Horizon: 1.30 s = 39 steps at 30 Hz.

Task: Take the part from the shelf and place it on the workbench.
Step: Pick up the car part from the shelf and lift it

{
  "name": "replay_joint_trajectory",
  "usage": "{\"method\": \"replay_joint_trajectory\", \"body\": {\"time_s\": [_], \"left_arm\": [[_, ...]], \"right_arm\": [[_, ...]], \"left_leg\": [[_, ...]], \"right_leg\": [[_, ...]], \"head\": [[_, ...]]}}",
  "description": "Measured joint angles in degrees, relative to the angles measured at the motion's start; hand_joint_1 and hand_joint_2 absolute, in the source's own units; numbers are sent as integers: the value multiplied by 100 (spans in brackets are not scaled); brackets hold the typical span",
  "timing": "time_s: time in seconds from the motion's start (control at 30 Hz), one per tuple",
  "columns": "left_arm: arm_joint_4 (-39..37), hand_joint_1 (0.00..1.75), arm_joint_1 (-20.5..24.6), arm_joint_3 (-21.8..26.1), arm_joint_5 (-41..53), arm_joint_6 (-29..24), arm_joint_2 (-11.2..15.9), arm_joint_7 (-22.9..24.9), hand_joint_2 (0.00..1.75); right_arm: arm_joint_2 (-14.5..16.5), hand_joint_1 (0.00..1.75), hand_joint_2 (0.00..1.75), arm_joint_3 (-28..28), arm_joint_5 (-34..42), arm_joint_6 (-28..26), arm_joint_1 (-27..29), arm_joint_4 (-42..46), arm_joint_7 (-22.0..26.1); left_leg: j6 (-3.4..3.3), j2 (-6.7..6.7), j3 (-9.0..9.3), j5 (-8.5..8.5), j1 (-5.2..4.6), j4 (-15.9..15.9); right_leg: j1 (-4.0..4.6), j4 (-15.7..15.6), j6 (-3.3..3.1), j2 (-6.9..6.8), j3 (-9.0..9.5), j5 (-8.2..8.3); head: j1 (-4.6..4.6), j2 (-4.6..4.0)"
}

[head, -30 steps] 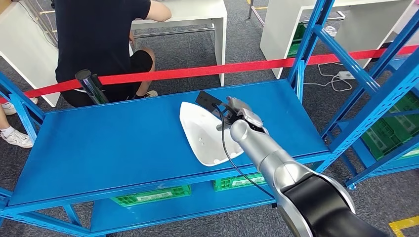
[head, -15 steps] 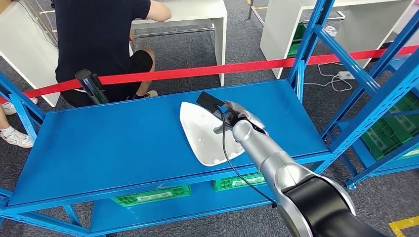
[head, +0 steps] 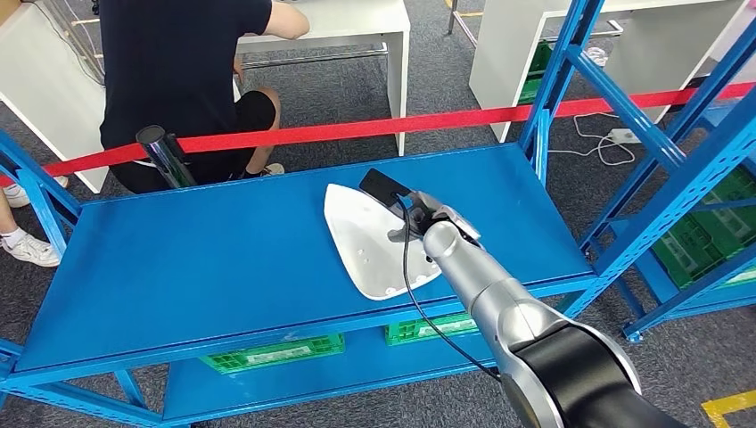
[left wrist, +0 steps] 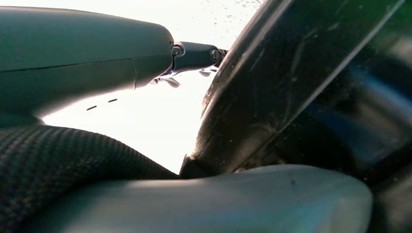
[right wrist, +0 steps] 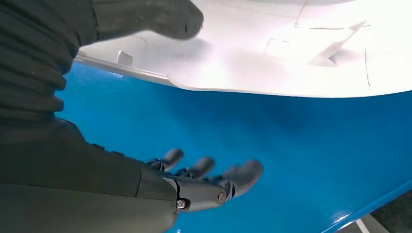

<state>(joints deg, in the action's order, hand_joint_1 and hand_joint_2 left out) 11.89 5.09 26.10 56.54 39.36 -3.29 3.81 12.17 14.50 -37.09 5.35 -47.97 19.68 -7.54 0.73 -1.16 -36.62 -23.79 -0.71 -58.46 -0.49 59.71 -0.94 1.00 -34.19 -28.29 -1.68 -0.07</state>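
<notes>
1. Part (head: 367,239) — a white, roughly triangular moulded shell — lies flat on the blue shelf (head: 205,267), toward its right half, with the narrow end pointing away from me.
2. From the head view I see my right hand (head: 419,217) reaching in over the part's right edge, at the end of the silver arm, with a thin black cable running down along the forearm. The hand sits at the part's far right corner, but from this angle I cannot tell whether the fingers are under it or just beside it.
3. My right wrist view settles that better: the dark fingers (right wrist: 214,177) are stretched out and slightly apart above bare blue shelf, holding nothing, while the grey thumb (right wrist: 155,17) lies up against the white part's (right wrist: 291,53) edge. So the hand is spread wide, the part's rim between thumb and fingers, not gripped.
4. My left wrist view gives me the left hand (left wrist: 194,53) only as a dark close shape against glare — I cannot tell how its fingers stand.
5. Behind the shelf the head view shows a red barrier tape (head: 374,129), a person (head: 178,80) in black seated at a white desk (head: 357,27), and green crates (head: 276,352) on the lower level.
</notes>
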Motion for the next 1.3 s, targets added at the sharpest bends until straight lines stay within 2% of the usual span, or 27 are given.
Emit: {"method": "replay_joint_trajectory", "body": {"time_s": [0.03, 0.07, 0.13, 1.17, 1.2, 1.3], "left_arm": [[0, 0, 0, 0, 1, 0, -2, 1, 0], [0, 0, 0, 0, 1, 0, -2, 2, 0], [0, 0, 0, 0, 2, 0, -3, 4, 0], [0, 0, 5, 5, 37, 0, -11, -4, 0], [0, 0, 5, 5, 37, 0, -11, -4, 0], [0, 0, 6, 12, 37, 0, -12, -3, 0]], "right_arm": [[0, 160, 175, -15, 10, 0, 2, -1, -1], [0, 170, 175, -29, 21, -1, 3, -1, -3], [0, 175, 175, -54, 38, -2, 8, -1, -9], [-2, 175, 175, -98, 120, 19, 79, -3, -50], [-2, 151, 175, -98, 120, 27, 80, -4, -50], [-2, 21, 175, -99, 120, 49, 81, -6, -50]], "left_leg": [[0, 0, 0, 0, 0, 0], [0, 0, 0, 0, 0, 0], [0, 0, 0, 0, 0, 0], [-1, -3, 1, -1, 0, 0], [-1, -3, 1, -1, 0, 0], [-1, -3, 1, -1, 0, 0]], "right_leg": [[0, 0, 0, 0, 0, 0], [0, 0, 0, 0, 0, 0], [0, 0, 0, 0, 0, 0], [0, -1, 1, 0, 3, 0], [0, -1, 1, 0, 2, 0], [0, -1, 1, 0, 2, 0]], "head": [[0, 0], [0, 0], [0, 0], [0, 0], [0, 0], [0, 0]]}}
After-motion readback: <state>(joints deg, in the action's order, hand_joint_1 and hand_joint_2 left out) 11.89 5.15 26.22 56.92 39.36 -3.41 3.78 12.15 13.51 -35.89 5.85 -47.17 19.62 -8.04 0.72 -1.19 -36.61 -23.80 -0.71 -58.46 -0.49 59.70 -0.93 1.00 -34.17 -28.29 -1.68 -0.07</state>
